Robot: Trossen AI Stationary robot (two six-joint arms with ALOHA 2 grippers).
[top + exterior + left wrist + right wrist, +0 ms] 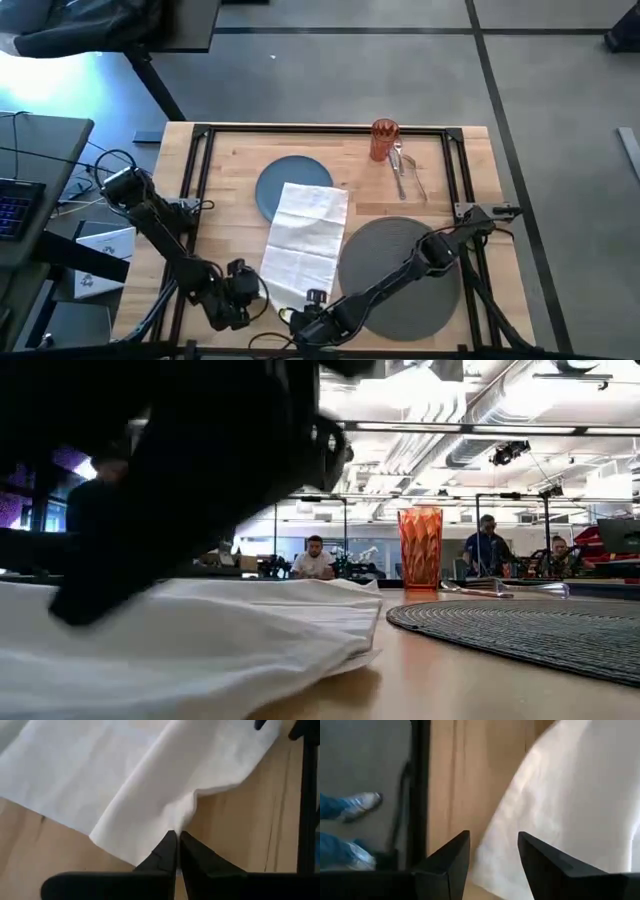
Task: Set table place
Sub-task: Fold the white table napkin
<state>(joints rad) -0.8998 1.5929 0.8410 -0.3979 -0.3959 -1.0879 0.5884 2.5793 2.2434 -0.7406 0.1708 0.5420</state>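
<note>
Now left hand [176,836] pinches napkin [125,785] edge.

White napkin [305,238] lies unfolded over the blue plate's [280,180] edge; grey mat [400,275] beside it; cutlery [405,175] by orange tumbler [384,139]

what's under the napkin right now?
The napkin drapes over the near right part of the blue plate; its remaining length lies on the table. Anything else beneath is hidden.
</note>
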